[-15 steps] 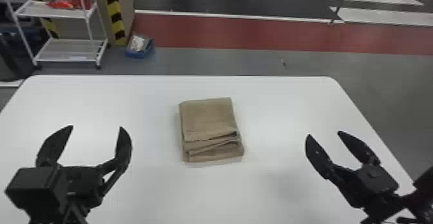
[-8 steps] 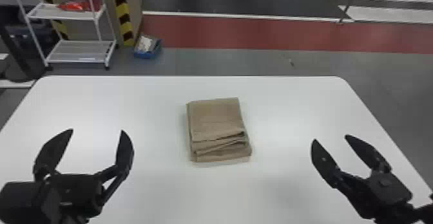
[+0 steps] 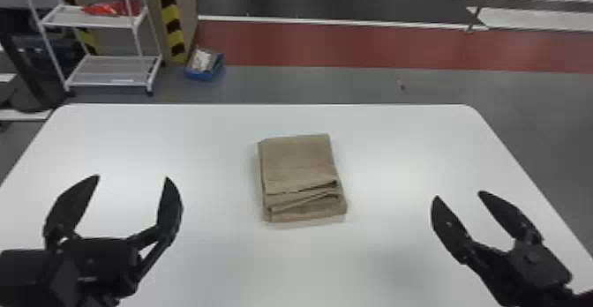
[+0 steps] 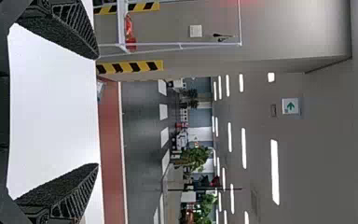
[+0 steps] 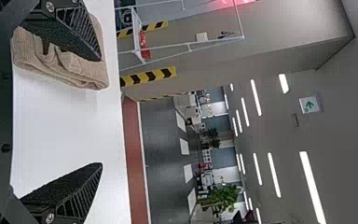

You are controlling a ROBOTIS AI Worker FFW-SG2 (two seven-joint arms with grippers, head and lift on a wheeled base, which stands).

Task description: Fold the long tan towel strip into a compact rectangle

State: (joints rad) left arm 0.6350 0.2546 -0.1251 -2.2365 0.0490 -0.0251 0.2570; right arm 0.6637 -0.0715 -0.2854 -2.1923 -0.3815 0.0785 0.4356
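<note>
Left claw (image 3: 133, 177) – spread wide, right claw (image 3: 459, 195) – likewise

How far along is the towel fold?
The fold looks essentially done: the towel lies as a compact, layered rectangle on the white table. Nothing is in hand; the left claw and right claw are open, either side of it. Perhaps only the slightly uneven near-edge layers are left to neaten.

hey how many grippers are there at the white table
2: the left gripper, to the left of the folded tan towel, and the right gripper, to its right; both have their jaws open.
</note>
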